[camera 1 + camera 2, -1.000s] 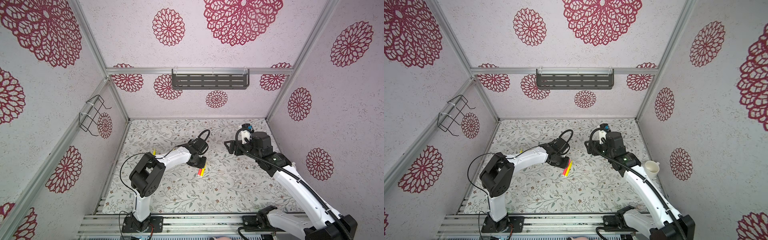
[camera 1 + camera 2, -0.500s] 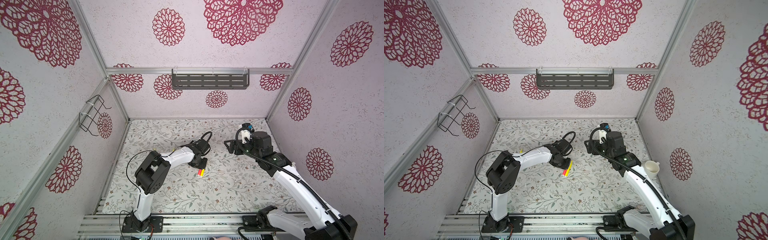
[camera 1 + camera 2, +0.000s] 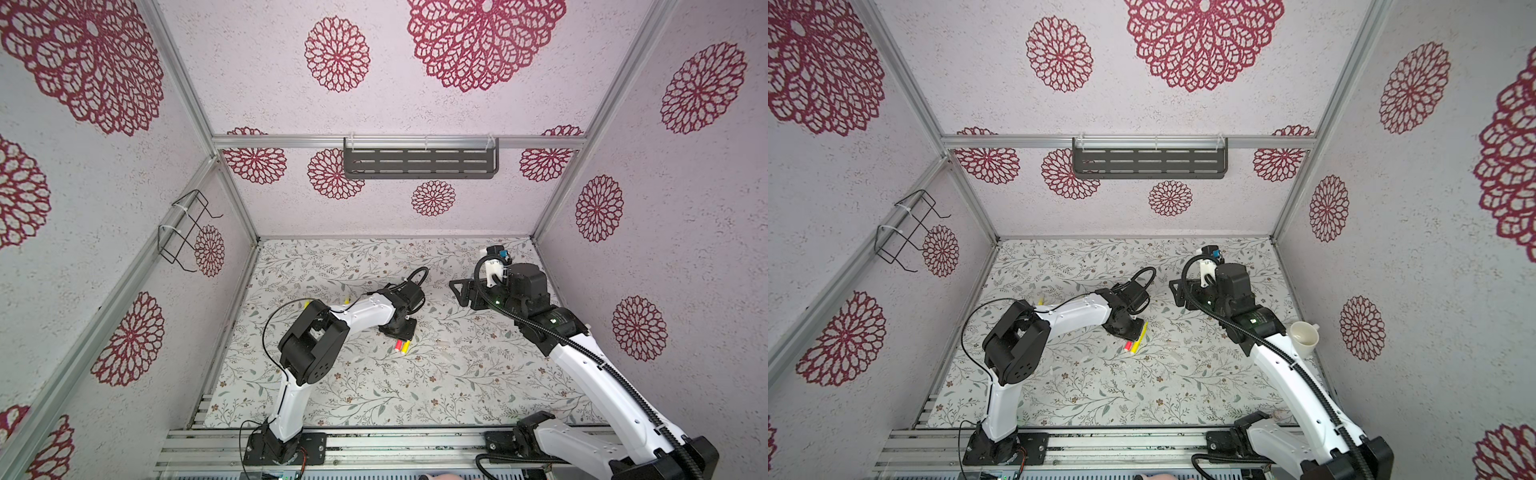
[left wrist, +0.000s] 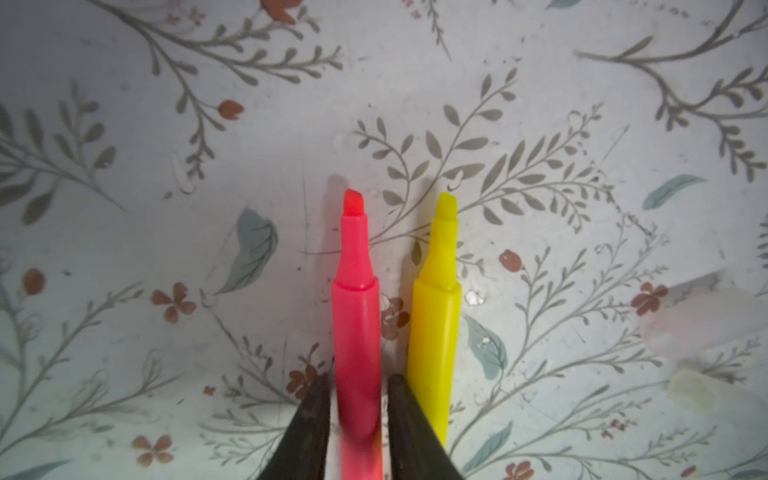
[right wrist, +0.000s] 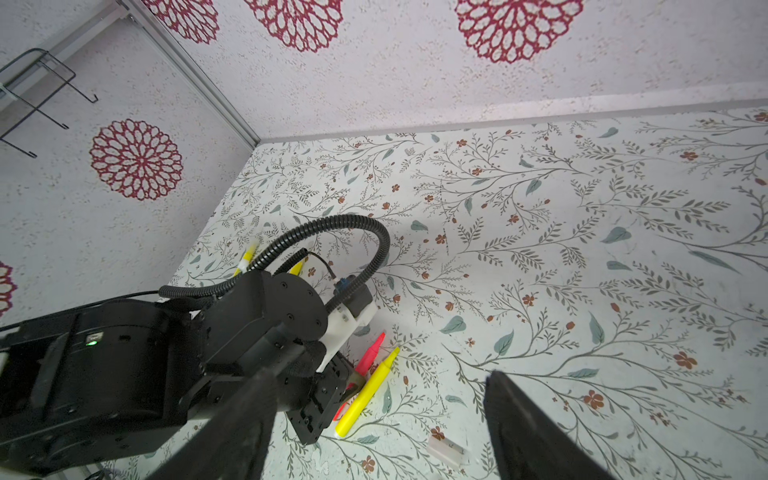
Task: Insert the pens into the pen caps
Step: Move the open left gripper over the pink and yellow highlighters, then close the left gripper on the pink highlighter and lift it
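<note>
Two seemingly light, stiff, slick pens (image 3: 401,345) lie side by side mid bench (image 4: 124,249): left tool (image 4: 357,382) narrowly straddles the pink pen (image 4: 356,316) at its barrel, a sensible place to hold, beside the yellow pen (image 4: 436,324); right tool (image 5: 380,374) hangs wide, empty.

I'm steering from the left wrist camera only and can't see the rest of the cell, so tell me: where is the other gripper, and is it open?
Observer: The right gripper hangs open above the table, apart from the left arm, holding nothing.
Operator: Are there pens outside my view?
Observer: Two more yellow pens lie on the table just beyond the left arm, which partly hides them in both top views.
Operator: Anything else out there?
Observer: A white cup stands mouth up beside the right arm, near the right wall.
</note>
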`<state>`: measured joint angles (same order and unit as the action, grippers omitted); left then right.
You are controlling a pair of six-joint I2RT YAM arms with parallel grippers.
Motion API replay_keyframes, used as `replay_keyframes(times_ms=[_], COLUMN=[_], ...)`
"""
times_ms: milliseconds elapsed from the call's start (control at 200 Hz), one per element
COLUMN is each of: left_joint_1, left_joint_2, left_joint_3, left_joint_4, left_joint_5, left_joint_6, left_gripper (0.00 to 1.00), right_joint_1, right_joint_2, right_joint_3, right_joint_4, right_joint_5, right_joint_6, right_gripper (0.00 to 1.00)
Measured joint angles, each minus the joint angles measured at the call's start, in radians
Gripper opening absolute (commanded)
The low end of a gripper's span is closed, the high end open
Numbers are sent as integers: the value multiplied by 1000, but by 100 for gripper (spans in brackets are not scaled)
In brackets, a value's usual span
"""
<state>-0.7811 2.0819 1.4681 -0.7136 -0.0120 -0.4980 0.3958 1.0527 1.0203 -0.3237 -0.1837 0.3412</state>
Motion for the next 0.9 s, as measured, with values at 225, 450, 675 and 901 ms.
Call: replay_keyframes(times_ms=[225, 450, 675, 901], left_joint_1=[-10, -11, -10, 18], left_joint_2=[14, 14, -19, -227], left_joint_3=[22, 20, -30, -209], left_joint_4=[-38, -42, 1, 68], left_joint_5=[-36, -43, -46, -9], left_joint_6=[14, 24, 40, 46], left_gripper=[20, 0, 0, 0], right_joint_1=[-2, -14, -28, -29], right_joint_2=[-1, -16, 12, 72], right_joint_3=[0, 0, 3, 0], right_joint_4=[-29, -56, -108, -166], right_joint_5=[36, 87, 124, 115], right_joint_6=[-8, -35, -117, -330], right_gripper=[87, 87, 90, 94])
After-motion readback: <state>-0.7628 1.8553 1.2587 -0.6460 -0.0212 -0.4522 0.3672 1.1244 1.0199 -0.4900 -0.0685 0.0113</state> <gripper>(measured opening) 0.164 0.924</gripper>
